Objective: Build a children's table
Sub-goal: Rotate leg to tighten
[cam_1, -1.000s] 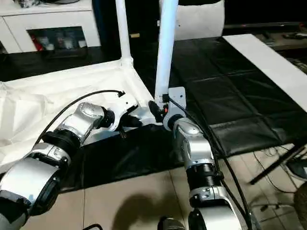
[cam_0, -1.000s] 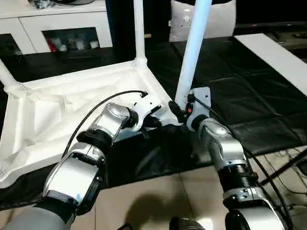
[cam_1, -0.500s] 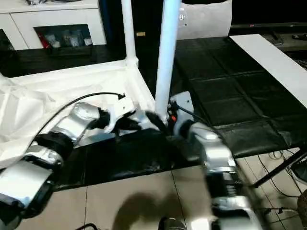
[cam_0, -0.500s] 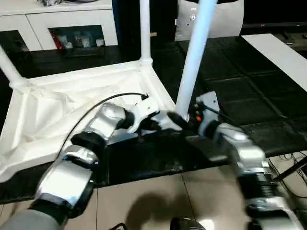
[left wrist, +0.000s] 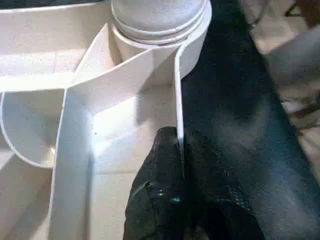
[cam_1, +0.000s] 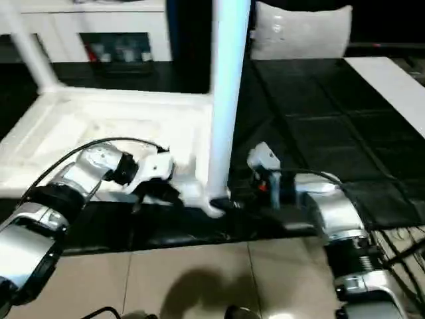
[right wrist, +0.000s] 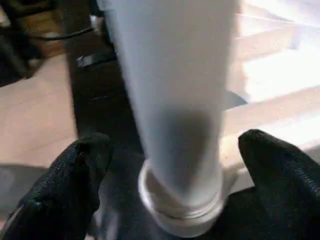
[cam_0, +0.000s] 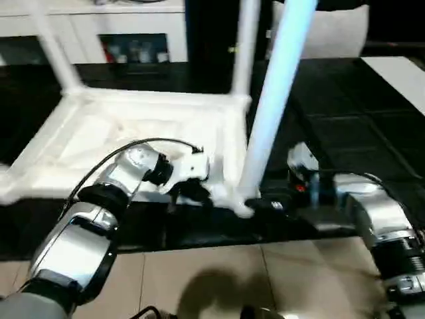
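Observation:
The white table top [cam_0: 133, 133] lies upside down on the black mat, ribs facing up. Three white legs stand in its corner sockets: the near right leg [cam_0: 275, 113], a far right one [cam_0: 244, 46] and a far left one [cam_0: 53, 46]. My left gripper [left wrist: 180, 147] is shut on the thin rim wall of the top, just beside the near right socket [left wrist: 160, 20]. My right gripper [right wrist: 180, 165] is open, its fingers [right wrist: 82, 170] standing wide on either side of the near right leg's base [right wrist: 175, 100] without touching it.
A white cabinet with glass doors [cam_0: 133, 40] and a grey-white pillow [cam_1: 302, 30] stand at the back. Black mats [cam_0: 345, 133] cover the work table to the right, with a white board [cam_0: 398, 70] beyond. Beige tiles [cam_0: 199, 279] lie in front, cables [cam_1: 398, 246] at my right.
The camera has swung, shifting the whole picture. My right forearm has moved out to the right and now reaches the leg's base from the side. My left gripper keeps its hold on the rim.

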Tool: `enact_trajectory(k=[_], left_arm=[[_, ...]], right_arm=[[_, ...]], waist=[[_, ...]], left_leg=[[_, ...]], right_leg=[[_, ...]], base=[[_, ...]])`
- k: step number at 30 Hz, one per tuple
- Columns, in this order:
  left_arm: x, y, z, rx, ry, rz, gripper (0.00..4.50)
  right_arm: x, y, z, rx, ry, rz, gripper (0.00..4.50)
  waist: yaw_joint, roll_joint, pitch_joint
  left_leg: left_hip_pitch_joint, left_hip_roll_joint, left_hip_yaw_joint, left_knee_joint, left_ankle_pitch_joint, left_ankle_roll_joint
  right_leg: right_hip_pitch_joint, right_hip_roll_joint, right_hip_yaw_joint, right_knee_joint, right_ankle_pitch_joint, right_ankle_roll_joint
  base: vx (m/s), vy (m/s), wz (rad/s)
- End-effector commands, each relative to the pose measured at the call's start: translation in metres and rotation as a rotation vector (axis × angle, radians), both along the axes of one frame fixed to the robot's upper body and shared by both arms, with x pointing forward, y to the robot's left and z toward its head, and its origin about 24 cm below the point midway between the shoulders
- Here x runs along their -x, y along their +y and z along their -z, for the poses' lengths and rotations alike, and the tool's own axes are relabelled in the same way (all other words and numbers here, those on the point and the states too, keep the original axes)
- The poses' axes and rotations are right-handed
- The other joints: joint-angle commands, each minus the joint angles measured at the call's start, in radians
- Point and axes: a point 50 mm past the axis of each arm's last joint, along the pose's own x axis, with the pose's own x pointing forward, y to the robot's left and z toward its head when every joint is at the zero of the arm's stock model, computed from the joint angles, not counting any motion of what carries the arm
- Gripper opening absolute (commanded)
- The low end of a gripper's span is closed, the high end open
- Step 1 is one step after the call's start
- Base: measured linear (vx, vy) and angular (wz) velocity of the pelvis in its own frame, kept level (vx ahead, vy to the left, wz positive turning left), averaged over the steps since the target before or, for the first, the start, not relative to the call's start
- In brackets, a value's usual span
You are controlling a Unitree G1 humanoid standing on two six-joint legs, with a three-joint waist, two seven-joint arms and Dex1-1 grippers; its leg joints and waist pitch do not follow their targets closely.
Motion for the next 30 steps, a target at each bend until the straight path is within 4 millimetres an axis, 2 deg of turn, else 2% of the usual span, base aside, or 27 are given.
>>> enact_trajectory(k=[1, 7, 9, 10, 13, 15, 22, 24, 25, 30], left_arm=[[0.003, -0.006, -0.006, -0.04, -0.028, 0.112, 0.0], [0.007, -0.002, -0.006, -0.062, -0.002, 0.174, 0.0], [0.008, -0.002, -0.006, -0.062, -0.002, 0.185, 0.0], [0.008, -0.002, -0.006, -0.061, -0.001, 0.191, 0.0], [0.008, -0.003, -0.007, -0.06, -0.001, 0.198, 0.0], [0.008, -0.003, -0.007, -0.059, -0.006, 0.196, 0.0], [0.009, -0.003, -0.006, -0.058, -0.001, 0.2, 0.0], [0.009, -0.002, -0.005, -0.058, 0.0, 0.199, 0.0], [0.009, -0.002, -0.005, -0.059, -0.001, 0.199, 0.0], [0.01, 0.001, -0.004, -0.063, 0.005, 0.192, 0.0]], right_arm=[[0.0, 0.0, -0.007, -0.003, -0.005, -0.071, 4.12], [-0.004, -0.004, -0.007, 0.027, 0.002, -0.119, 3.57], [-0.004, -0.003, -0.007, 0.023, 0.016, -0.146, 3.36], [-0.004, -0.003, -0.007, 0.027, 0.019, -0.161, 3.31], [-0.003, -0.002, -0.007, 0.038, 0.017, -0.187, 3.01], [-0.004, -0.001, -0.008, 0.034, 0.017, -0.194, 2.85], [-0.003, 0.007, -0.006, 0.01, 0.033, -0.236, 2.35], [-0.002, 0.008, -0.005, 0.01, 0.039, -0.244, 2.05], [-0.002, 0.009, -0.005, 0.009, 0.041, -0.248, 2.02], [0.001, 0.011, -0.003, -0.004, 0.071, -0.268, 1.92]], waist=[[0.002, -0.012, -0.086], [0.01, -0.013, -0.087], [0.012, -0.013, -0.087], [0.014, -0.01, -0.087], [0.016, -0.014, -0.087], [0.017, -0.011, -0.086], [0.018, -0.014, -0.085], [0.018, -0.014, -0.085], [0.017, -0.017, -0.084], [0.018, -0.015, -0.083]], left_leg=[[0.018, 0.05, -0.003, -0.07, -0.166, 0.113], [0.016, 0.048, -0.003, -0.07, -0.163, 0.093], [0.017, 0.048, -0.003, -0.07, -0.16, 0.093], [0.016, 0.049, -0.003, -0.07, -0.153, 0.098], [0.016, 0.049, -0.003, -0.07, -0.146, 0.104], [0.017, 0.05, -0.003, -0.07, -0.149, 0.104], [0.016, 0.049, -0.003, -0.071, -0.152, 0.1], [0.017, 0.05, -0.003, -0.071, -0.15, 0.1], [0.016, 0.05, -0.003, -0.072, -0.154, 0.098], [0.016, 0.049, -0.003, -0.072, -0.153, 0.097]], right_leg=[[0.07, -0.052, 0.063, -0.045, -0.264, -0.238], [0.071, -0.054, 0.063, -0.044, -0.285, -0.227], [0.071, -0.053, 0.063, -0.044, -0.282, -0.227], [0.07, -0.053, 0.064, -0.042, -0.27, -0.229], [0.07, -0.052, 0.063, -0.041, -0.255, -0.234], [0.069, -0.052, 0.064, -0.042, -0.262, -0.233], [0.07, -0.053, 0.063, -0.043, -0.281, -0.225], [0.069, -0.052, 0.063, -0.043, -0.28, -0.225], [0.069, -0.052, 0.063, -0.044, -0.286, -0.223], [0.069, -0.053, 0.063, -0.045, -0.292, -0.219]], base=[[0.0, 0.0, 0.0], [0.0, 0.0, 0.0], [0.0, 0.0, 0.0], [0.0, 0.0, 0.0], [0.0, 0.0, 0.0], [0.0, 0.0, 0.0], [0.0, 0.0, 0.0], [0.0, 0.0, 0.0], [0.0, 0.0, 0.0], [0.0, 0.0, 0.0]])
